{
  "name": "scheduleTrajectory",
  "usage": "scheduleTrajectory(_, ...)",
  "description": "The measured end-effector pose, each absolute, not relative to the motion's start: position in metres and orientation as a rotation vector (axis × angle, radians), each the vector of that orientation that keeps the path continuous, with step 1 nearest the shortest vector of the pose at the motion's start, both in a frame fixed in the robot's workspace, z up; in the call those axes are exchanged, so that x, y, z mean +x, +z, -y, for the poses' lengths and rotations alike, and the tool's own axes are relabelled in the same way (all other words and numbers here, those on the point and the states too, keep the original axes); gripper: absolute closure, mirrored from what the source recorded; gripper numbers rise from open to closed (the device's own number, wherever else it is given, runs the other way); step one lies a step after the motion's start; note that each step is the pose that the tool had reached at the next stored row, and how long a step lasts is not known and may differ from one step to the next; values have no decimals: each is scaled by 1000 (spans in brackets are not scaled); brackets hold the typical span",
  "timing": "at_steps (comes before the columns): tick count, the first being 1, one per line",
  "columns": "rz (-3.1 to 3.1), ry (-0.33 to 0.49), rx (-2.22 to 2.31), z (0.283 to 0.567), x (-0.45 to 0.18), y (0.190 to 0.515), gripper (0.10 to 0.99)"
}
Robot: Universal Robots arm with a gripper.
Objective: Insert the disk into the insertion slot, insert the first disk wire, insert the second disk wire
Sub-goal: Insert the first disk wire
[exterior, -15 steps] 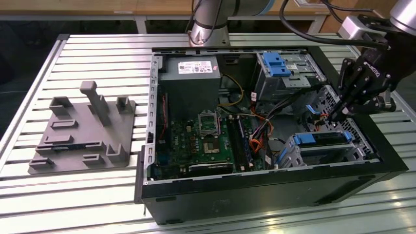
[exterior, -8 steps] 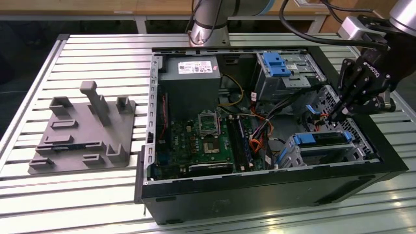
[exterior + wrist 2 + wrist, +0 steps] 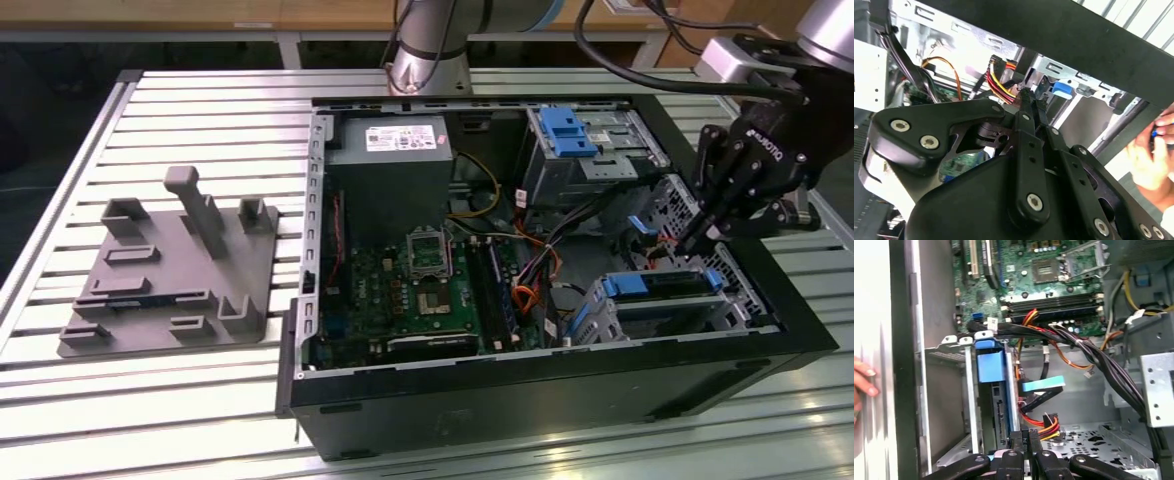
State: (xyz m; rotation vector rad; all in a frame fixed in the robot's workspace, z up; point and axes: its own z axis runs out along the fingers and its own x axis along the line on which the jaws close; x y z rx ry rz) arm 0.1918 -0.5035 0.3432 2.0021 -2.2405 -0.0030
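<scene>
My arm comes in from the upper corner on the exterior view's right. The wrist is tipped so that my gripper (image 3: 697,238) slants down into the open computer case (image 3: 561,385), over its wall on the exterior view's right. My linkage bars are folded in and the two black fingertips (image 3: 1024,102) are drawn close together with barely a sliver between them. I cannot tell whether anything is pinched there.

In the exterior view my tips hang just above the disk (image 3: 663,284). The disk sits in its bright blue carrier inside the insertion slot (image 3: 603,318), the low silver cage near the case's front corner.

In the first wrist view the disk (image 3: 999,412) stands edge-on between the cage's silver rails (image 3: 970,400). Its blue tab is at the far end, and my gripper (image 3: 1025,436) is poised at the near end. A bundle of red, yellow and black wires (image 3: 1046,421) with a dark connector lies just beside my tips. A pale blue flat cable (image 3: 1041,385) hangs a little beyond it. In the second wrist view the same coloured wires (image 3: 1000,80) run right up to my gripper (image 3: 1030,97).

A person's hand (image 3: 863,382) rests on the outside of the case wall, and in the second wrist view a hand (image 3: 1148,156) shows beyond the case rim.

The motherboard (image 3: 414,285) and the grey power-supply box (image 3: 394,150) lie well apart from me, toward the exterior view's left.
</scene>
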Motion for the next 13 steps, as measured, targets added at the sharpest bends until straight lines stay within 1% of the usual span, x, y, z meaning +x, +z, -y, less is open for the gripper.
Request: scheduleTrajectory(13, 2128, 10, 2126, 504, 186, 342, 922)
